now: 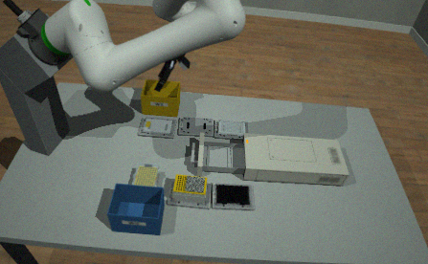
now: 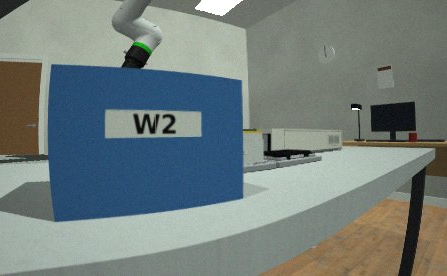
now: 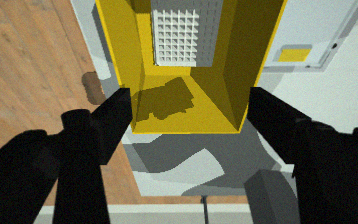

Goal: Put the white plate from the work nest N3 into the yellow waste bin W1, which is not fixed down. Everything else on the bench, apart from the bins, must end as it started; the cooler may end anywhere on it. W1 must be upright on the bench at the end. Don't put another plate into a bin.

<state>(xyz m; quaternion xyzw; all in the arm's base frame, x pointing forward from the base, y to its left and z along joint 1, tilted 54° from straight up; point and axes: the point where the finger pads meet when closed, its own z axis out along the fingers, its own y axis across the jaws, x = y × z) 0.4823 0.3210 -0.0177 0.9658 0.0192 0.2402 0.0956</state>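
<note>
The yellow waste bin W1 (image 1: 160, 98) stands upright at the back of the bench. In the wrist view the white plate (image 3: 182, 35), a gridded well plate, lies inside the yellow bin (image 3: 187, 70) against its far wall. My gripper (image 3: 189, 103) is open and empty, fingers spread just above the bin's near rim. In the top view the gripper (image 1: 162, 83) hangs over the bin's opening. The exterior view shows only the arm (image 2: 137, 35) behind the blue bin.
Three nests sit in a row by the yellow bin: (image 1: 157, 126), (image 1: 196, 127), (image 1: 231, 128). A beige instrument box (image 1: 295, 159) with an open tray (image 1: 217, 157) lies to the right. The blue bin W2 (image 1: 137, 208), yellow plates (image 1: 191, 184) and a black plate (image 1: 233, 195) are in front.
</note>
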